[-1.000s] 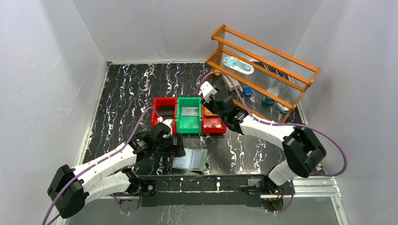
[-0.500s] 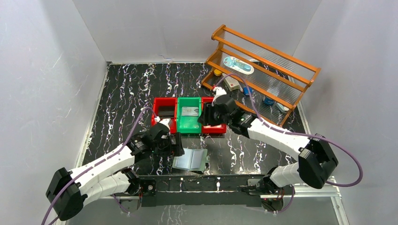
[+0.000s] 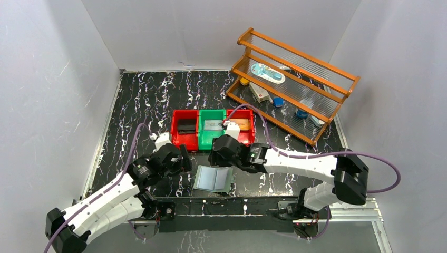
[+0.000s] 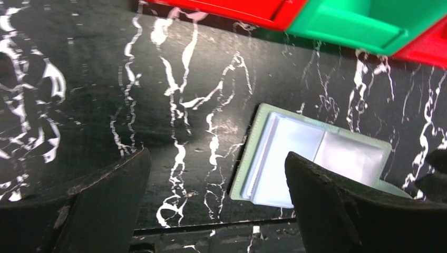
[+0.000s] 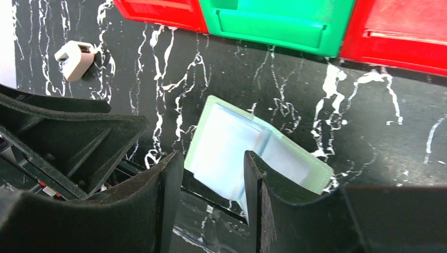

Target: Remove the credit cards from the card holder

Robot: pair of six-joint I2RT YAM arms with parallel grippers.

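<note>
The sage-green card holder [image 3: 213, 179] lies open near the table's front edge, its pale blue sleeves [image 4: 311, 155] facing up. My left gripper [image 3: 184, 158] hovers just left of it, open and empty, and the left wrist view shows its wide-set jaws [image 4: 216, 200] over bare table, with the holder by the right finger. My right gripper [image 3: 219, 155] hangs over the holder's far edge, open, with the sleeves [image 5: 232, 142] visible through the gap [image 5: 213, 184]. Three credit cards lie in the bins: dark [image 3: 185, 126], silvery grey [image 3: 213, 125] and tan [image 3: 240, 123].
A red bin [image 3: 176, 138], a green bin [image 3: 211, 143] and a second red bin [image 3: 252, 126] stand in a row behind the holder. A small pinkish-white part of my left arm shows to their left. An orange wooden rack [image 3: 295, 79] with small items stands at the back right.
My right gripper has swung from the right red bin down to the card holder. My left gripper has drawn back to the left and opened wider.
</note>
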